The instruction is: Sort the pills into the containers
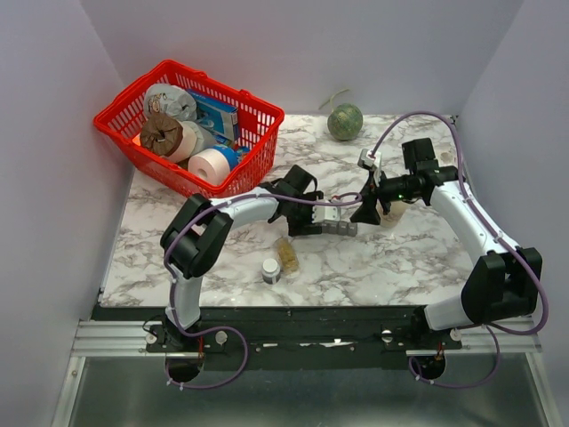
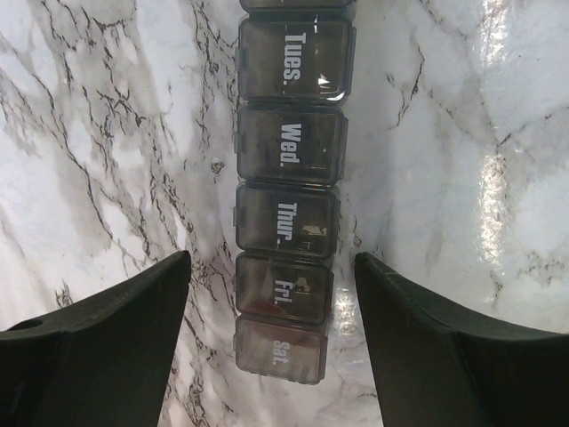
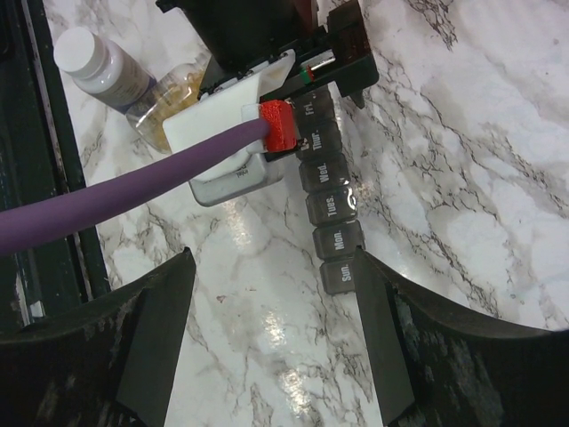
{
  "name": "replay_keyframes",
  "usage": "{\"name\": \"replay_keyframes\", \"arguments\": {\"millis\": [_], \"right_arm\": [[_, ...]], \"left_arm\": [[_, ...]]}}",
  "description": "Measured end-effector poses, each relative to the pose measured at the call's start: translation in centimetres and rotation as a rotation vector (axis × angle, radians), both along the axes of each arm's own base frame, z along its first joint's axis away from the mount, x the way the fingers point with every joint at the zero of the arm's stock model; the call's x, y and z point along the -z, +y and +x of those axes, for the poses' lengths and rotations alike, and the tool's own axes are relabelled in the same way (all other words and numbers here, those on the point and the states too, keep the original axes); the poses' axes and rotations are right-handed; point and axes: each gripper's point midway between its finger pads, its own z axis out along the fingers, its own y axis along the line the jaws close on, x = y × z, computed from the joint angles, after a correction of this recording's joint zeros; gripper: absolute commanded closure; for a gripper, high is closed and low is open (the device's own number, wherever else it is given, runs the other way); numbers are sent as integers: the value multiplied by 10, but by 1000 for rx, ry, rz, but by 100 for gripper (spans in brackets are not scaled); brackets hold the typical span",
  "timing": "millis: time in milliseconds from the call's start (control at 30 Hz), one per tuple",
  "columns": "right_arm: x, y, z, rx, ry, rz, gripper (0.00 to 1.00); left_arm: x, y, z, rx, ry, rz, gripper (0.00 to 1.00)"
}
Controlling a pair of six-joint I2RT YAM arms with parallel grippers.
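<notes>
No sorting is evidenced: the containers [image 1: 336, 223], mid-surface, are found lidded shut; the pills [image 1: 286, 256] are found in their vial [image 3: 175, 87] near the front edge. The left hand [image 2: 271, 263] is spread astride them, untouching; the right hand [image 3: 276, 258] is released.

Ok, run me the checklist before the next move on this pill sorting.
1. Left jaws open, on either side of the organizer, not touching it: ok.
2. Right jaws open and empty: ok.
3. Lids open: not ok; all in view are shut.
4. Vial picked up: not ok; it lies on the table beside the bottle.
5. Vial uncapped: cannot tell.
</notes>
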Motion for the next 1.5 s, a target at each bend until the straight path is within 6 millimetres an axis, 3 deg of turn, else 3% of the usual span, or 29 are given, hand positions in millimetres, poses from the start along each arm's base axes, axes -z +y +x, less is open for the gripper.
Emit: {"name": "replay_keyframes", "arguments": {"millis": [333, 433, 667, 800, 1000, 1300, 1500], "right_arm": [[-2, -2, -2, 3, -3, 3, 20], [-4, -3, -2, 4, -10, 6, 20], [-6, -5, -2, 9, -22, 7, 20], [-7, -5, -4, 6, -25, 9, 20], [-7, -6, -7, -9, -47, 8, 20], [5, -7, -17, -73, -76, -3, 20], [6, 3, -27, -146, -141, -13, 18]], "left_arm": [[2, -1, -6, 7, 11, 34, 36], [4, -4, -7, 13, 17, 46, 46], [5, -5, -7, 10, 11, 56, 83], [4, -5, -7, 1, 7, 54, 96], [-6, 4, -19, -27, 21, 47, 100], [-69, 10, -29, -75, -40, -59, 100], [-80, 21, -43, -102, -31, -82, 100]]}}
